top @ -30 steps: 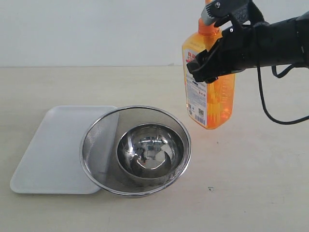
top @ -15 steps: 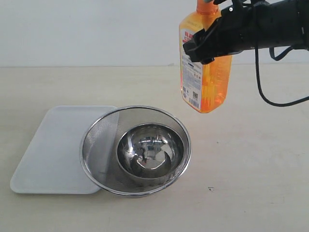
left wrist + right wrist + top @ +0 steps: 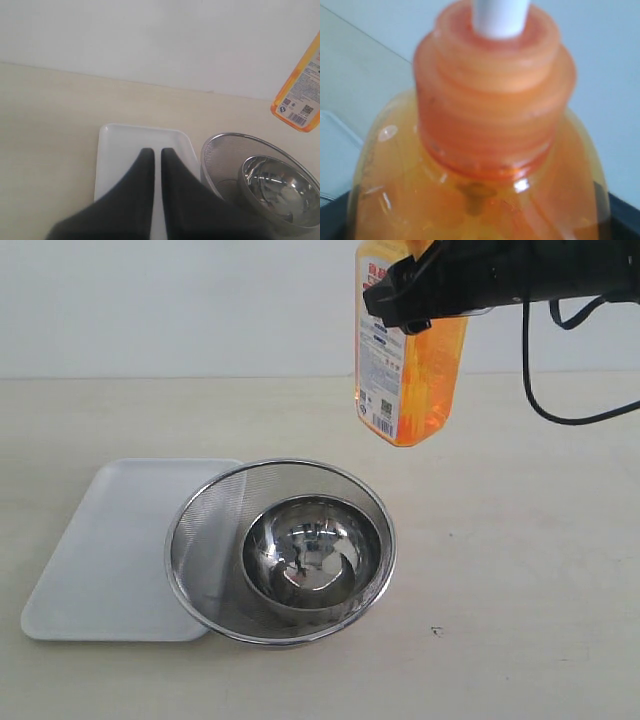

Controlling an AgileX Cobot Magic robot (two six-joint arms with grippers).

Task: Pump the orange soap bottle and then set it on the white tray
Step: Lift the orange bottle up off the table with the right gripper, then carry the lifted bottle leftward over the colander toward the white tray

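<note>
Orange soap bottle (image 3: 410, 380): hanging tilted, airborne beyond the strainer bowl (image 3: 200, 530), right hand (image 3: 405, 302) clamping its upper body. Risk: base may be clipping that bowl's rim while crossing to white tray (image 3: 110, 540), partly overlapped by the bowl.

Translucent orange soap bottle (image 3: 418, 380); white tray (image 3: 110, 540); silvery mesh strainer (image 3: 205, 540)

Orange soap bottle (image 3: 412, 390): top cut off at the exterior view's upper edge, above right hand (image 3: 420, 295); shoulder partly hidden behind the hand. Label (image 3: 378, 370) print below the hand is too small to read.
</note>
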